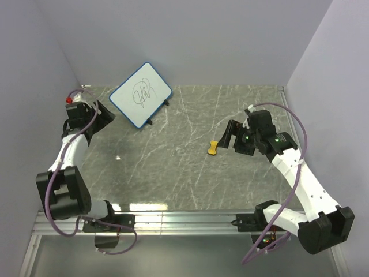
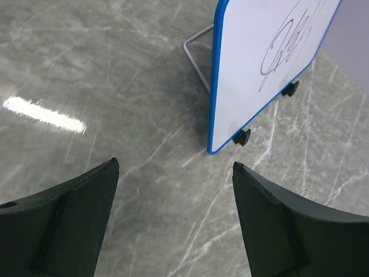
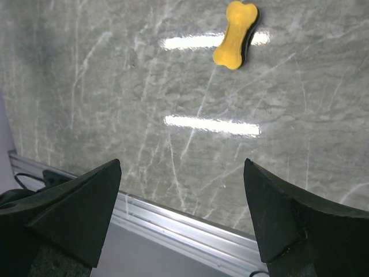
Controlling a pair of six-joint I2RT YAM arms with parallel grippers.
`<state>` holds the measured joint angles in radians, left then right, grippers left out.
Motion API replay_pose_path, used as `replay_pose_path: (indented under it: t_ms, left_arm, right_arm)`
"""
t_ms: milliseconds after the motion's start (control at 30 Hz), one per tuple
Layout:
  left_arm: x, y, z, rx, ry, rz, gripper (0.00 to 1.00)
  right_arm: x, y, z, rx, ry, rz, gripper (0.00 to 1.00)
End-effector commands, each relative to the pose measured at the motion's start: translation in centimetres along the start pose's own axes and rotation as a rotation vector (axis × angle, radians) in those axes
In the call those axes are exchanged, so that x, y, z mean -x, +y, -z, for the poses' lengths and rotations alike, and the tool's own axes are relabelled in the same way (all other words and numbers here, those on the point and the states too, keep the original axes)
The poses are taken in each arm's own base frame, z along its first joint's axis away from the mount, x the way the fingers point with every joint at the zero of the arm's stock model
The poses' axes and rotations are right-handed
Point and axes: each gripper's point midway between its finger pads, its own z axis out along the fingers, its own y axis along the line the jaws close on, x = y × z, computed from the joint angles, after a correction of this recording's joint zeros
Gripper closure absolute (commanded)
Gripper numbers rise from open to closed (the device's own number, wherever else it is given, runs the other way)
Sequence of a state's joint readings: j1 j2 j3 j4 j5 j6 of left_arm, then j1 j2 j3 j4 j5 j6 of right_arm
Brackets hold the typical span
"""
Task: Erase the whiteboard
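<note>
The whiteboard (image 1: 141,94) stands tilted at the back left of the table, with a blue frame, small black feet and a black scribble on its face. In the left wrist view the whiteboard (image 2: 259,63) is ahead and to the right. My left gripper (image 1: 106,112) (image 2: 175,164) is open and empty, just left of the board and above the table. A yellow bone-shaped eraser (image 1: 213,148) (image 3: 235,34) lies flat on the table right of centre. My right gripper (image 1: 230,134) (image 3: 182,163) is open and empty, just right of the eraser and not touching it.
The grey marble table (image 1: 173,167) is walled at the back and on both sides. A wire stand (image 2: 196,55) props the board from behind. An aluminium rail (image 1: 184,219) (image 3: 190,225) runs along the near edge between the arm bases.
</note>
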<state>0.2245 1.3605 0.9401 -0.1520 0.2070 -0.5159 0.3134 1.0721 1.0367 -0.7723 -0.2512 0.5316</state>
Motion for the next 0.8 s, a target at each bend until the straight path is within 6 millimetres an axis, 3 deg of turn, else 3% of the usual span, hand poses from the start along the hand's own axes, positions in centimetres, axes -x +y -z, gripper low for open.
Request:
replay_pose_path:
  t_ms: [0, 233, 567, 767]
  left_arm:
    - [3.2, -2.9, -1.1, -0.194, -0.071, -0.048, 0.15]
    - [4.3, -4.9, -4.4, -0.344, -0.044, -0.034, 0.17]
    - [4.4, -5.0, -10.3, -0.433, -0.004, 0.04, 0.2]
    - [4.5, -6.4, -12.0, -0.558, -0.001, 0.089, 0.26]
  right_arm:
    - [0.6, 0.0, 0.8, -0.018, -0.006, 0.032, 0.07]
    - [-1.3, -1.4, -0.1, -0.047, 0.057, 0.028, 0.07]
    - [-0.6, -1.1, -0.3, -0.058, 0.056, 0.009, 0.07]
    - [-0.6, -1.1, -0.3, -0.064, 0.055, -0.006, 0.07]
